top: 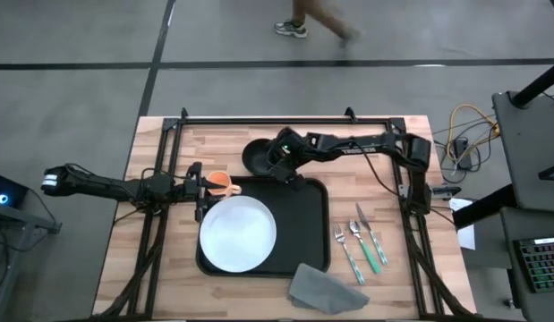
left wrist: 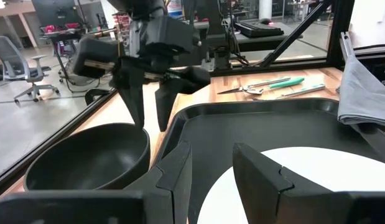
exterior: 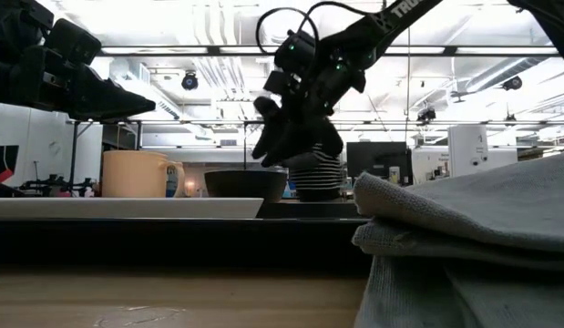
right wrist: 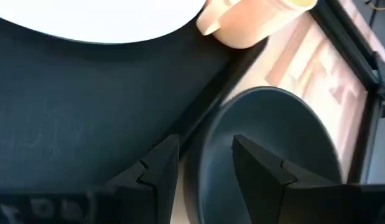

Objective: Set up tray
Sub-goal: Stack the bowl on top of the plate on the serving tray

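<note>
The black tray (top: 308, 224) lies mid-table with the white plate (top: 238, 234) on its left half. An orange cup (top: 221, 182) stands at the tray's far left corner. A black bowl (top: 256, 154) sits on the wood just beyond the tray's far edge. My left gripper (top: 203, 190) hovers open above the cup (exterior: 136, 175); its wrist view looks over the tray (left wrist: 254, 124). My right gripper (top: 278, 168) points down, open, over the bowl's rim nearest the tray (right wrist: 217, 137): one finger over the bowl (right wrist: 273, 143), the other over the tray's rim. It (left wrist: 152, 124) appears just clear.
A fork, a spoon and a knife (top: 362, 241) lie on the wood right of the tray. A grey folded napkin (top: 317, 286) lies at the tray's near right corner and fills the low view's right (exterior: 464, 246). A dark frame borders the table. A person walks beyond the far edge (top: 312, 22).
</note>
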`<control>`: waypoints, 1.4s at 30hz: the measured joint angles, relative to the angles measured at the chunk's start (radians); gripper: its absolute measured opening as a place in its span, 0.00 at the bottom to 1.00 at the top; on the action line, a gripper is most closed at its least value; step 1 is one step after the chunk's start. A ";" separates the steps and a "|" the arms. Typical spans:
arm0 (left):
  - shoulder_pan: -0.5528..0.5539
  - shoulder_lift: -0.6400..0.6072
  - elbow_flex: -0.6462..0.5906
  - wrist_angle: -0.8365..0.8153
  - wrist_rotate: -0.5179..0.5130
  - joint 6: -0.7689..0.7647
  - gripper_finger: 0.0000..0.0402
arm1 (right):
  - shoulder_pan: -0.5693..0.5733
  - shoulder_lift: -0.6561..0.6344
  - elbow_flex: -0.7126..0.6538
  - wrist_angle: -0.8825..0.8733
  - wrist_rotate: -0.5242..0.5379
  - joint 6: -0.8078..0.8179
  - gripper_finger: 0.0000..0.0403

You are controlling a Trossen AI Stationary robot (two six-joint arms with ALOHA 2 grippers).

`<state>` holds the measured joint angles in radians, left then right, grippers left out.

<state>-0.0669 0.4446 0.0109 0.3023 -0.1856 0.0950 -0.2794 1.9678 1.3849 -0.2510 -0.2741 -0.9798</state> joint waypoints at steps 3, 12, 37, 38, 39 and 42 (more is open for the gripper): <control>0.000 0.000 0.000 0.000 0.000 0.000 0.25 | 0.000 0.008 0.002 0.006 0.000 0.009 0.35; 0.000 0.000 0.000 0.000 0.000 0.000 0.25 | 0.000 0.012 0.001 -0.001 0.000 0.092 0.35; 0.000 0.000 0.001 0.000 0.000 0.000 0.25 | 0.000 0.052 -0.009 0.019 0.012 0.126 0.35; 0.000 0.000 0.001 0.000 0.000 0.000 0.25 | 0.000 0.063 -0.006 0.021 0.013 0.127 0.35; 0.000 0.000 0.001 0.000 0.000 0.000 0.25 | 0.000 0.074 -0.003 0.020 0.013 0.127 0.35; 0.000 0.000 0.000 0.000 0.000 0.000 0.25 | 0.000 0.100 0.015 0.021 0.015 0.139 0.35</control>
<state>-0.0666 0.4450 0.0105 0.3023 -0.1856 0.0949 -0.2798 2.0675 1.3996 -0.2304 -0.2590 -0.8412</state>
